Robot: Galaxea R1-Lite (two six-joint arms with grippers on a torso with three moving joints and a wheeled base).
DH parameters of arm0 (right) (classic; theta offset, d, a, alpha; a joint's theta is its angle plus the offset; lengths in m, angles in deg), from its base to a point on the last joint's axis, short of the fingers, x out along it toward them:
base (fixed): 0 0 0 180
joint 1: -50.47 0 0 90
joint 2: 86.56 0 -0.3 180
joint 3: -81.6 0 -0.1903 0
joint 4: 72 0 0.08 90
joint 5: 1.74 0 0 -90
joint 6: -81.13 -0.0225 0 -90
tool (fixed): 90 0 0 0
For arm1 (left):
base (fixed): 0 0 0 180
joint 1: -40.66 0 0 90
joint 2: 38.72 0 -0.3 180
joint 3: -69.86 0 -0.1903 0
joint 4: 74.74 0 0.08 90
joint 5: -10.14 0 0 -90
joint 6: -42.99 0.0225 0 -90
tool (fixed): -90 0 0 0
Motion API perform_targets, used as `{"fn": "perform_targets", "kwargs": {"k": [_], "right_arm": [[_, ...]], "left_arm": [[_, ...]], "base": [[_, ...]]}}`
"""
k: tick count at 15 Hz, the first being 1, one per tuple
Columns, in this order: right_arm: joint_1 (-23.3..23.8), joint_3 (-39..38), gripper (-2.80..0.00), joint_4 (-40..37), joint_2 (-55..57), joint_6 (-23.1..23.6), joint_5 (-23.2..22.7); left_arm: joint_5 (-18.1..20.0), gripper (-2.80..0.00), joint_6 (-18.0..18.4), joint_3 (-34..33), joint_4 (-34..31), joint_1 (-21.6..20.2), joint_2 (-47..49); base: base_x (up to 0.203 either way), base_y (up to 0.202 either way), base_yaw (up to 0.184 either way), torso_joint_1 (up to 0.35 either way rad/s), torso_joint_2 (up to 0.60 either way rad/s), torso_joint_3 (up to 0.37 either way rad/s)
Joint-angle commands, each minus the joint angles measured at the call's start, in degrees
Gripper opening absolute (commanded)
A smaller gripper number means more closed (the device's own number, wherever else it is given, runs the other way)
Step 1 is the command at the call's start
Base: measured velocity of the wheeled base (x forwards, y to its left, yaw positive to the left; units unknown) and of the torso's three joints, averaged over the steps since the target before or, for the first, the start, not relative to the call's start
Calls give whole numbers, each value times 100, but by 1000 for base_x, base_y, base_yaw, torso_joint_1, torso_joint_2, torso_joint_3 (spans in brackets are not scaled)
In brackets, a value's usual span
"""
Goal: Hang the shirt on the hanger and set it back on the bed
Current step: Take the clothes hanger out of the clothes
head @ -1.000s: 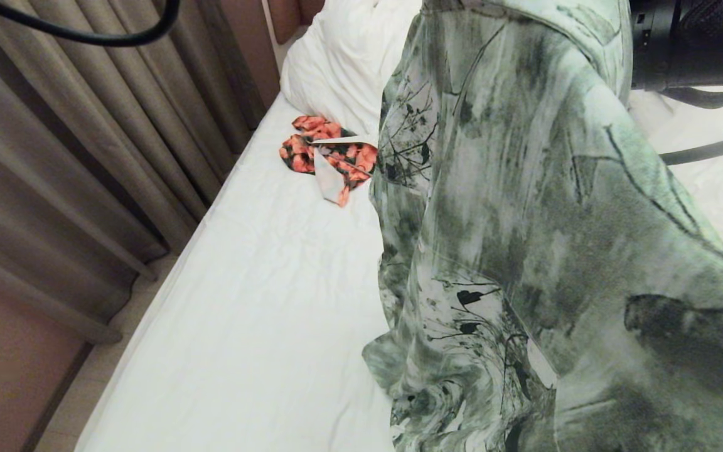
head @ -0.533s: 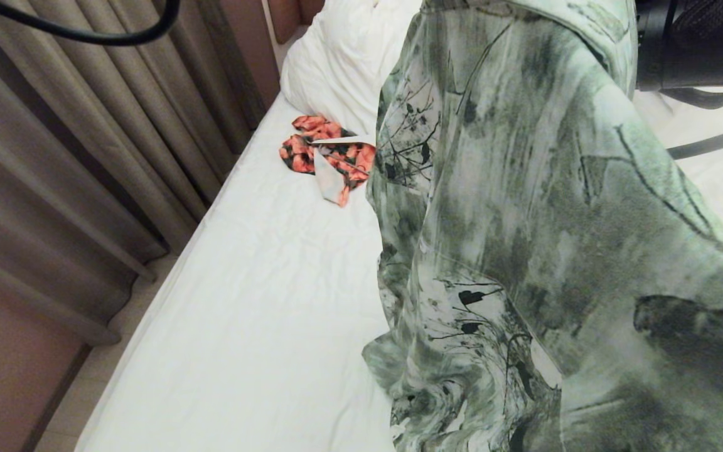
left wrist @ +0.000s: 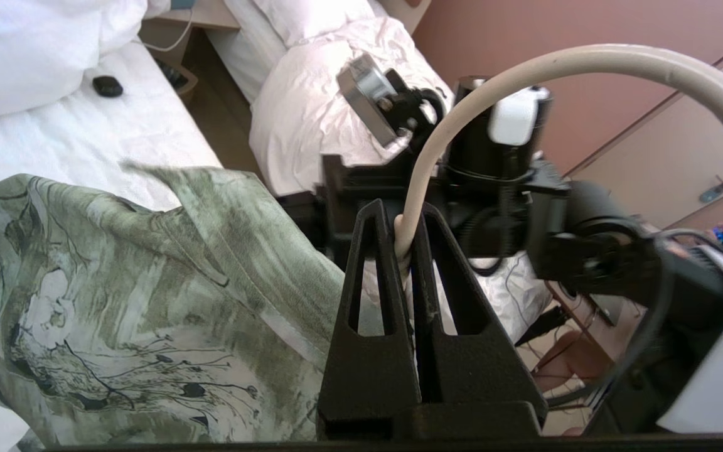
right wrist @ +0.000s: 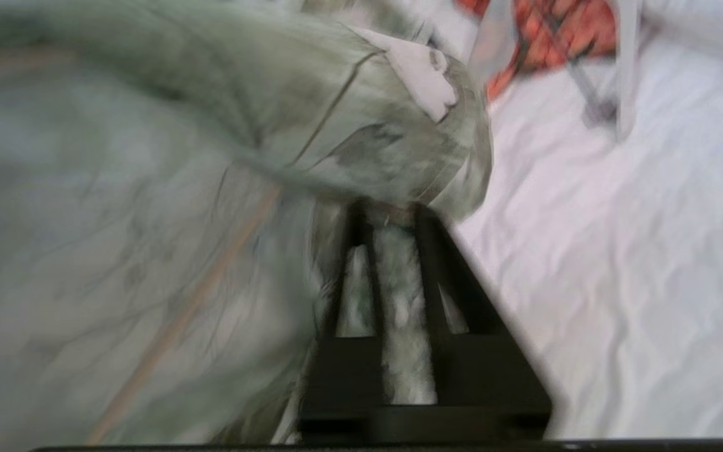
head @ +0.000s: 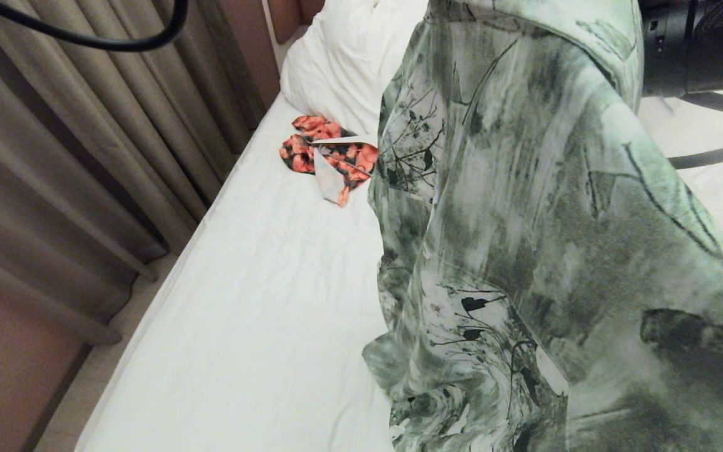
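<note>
The green and white shirt [head: 524, 220] hangs in the air over the right half of the bed [head: 261, 301], its lower end reaching the sheet. In the left wrist view my left gripper [left wrist: 402, 235] is shut on the neck of the cream hanger [left wrist: 587, 56], whose hook arcs away above it; the shirt [left wrist: 117, 282] drapes beside it. In the blurred right wrist view my right gripper [right wrist: 391, 210] has its jaws close together with shirt [right wrist: 148, 188] cloth pinched between them. The right arm [head: 700, 50] shows dark at the head view's top right.
An orange-red garment [head: 330, 154] on a white hanger [right wrist: 628, 75] lies near the pillow [head: 342, 56]. Curtains [head: 85, 157] run along the bed's left side with a strip of floor between. A second bed with a heaped duvet [left wrist: 311, 107] stands beyond.
The shirt's upper part has drifted slightly to the right, and the right arm at the top right has slid a little to the right with it. The bed and the orange garment are unmoved.
</note>
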Motion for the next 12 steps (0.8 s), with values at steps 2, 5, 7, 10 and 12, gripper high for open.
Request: {"fn": "perform_targets", "kwargs": {"k": [2, 5, 7, 10, 12], "right_arm": [[-11, 0, 0, -306, -242, 38, -104], [-2, 0, 0, -232, -273, 314, -176], [-5, 0, 0, 161, -171, 437, -200], [-54, -8, 0, 330, -35, 712, -210], [-123, -34, 0, 310, 3, 750, -210]], "left_arm": [[-7, -280, -8, -5, -28, 1, 78], [2, -280, -41, -5, -102, 29, 98], [2, -280, -43, -5, -102, 97, 121], [5, -280, -43, -5, -102, 132, 130], [11, -280, -34, -5, -102, 141, 121]], "base": [[0, 0, 0, 0, 0, 0], [0, 0, 0, 0, 0, 0], [0, 0, 0, 0, 0, 0], [0, 0, 0, 0, 0, 0], [0, 0, 0, 0, 0, 0]]}}
